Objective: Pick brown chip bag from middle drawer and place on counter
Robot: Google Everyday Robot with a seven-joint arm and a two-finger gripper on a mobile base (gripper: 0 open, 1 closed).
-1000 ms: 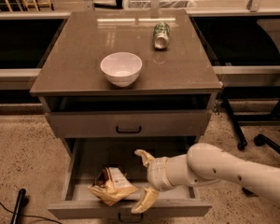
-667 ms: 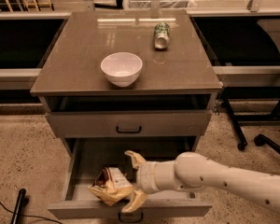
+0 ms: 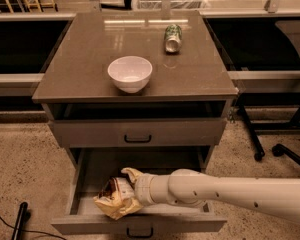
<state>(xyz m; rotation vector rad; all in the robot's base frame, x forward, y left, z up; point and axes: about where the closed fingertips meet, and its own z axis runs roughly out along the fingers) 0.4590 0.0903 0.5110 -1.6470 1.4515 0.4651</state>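
Note:
The brown chip bag (image 3: 111, 198), crumpled with a tan edge, lies at the front left of the open middle drawer (image 3: 185, 223). My gripper (image 3: 127, 194) reaches into the drawer from the right on a white arm and is right at the bag. It is open; one tan finger (image 3: 131, 173) curves over the bag's far side. The near finger is hard to tell apart from the bag. The bag rests on the drawer floor. The counter (image 3: 80, 59) is the glossy grey-brown top above.
A white bowl (image 3: 130, 73) stands mid-counter and a green-and-white can (image 3: 173, 37) lies at its back right. The upper drawer (image 3: 137, 132) is slightly open above the arm. Dark chair legs (image 3: 270, 144) stand at the right, a black pole (image 3: 19, 219) at the lower left.
My gripper has moved left inside the drawer, from beside the bag to straddling it. The bag has not been lifted.

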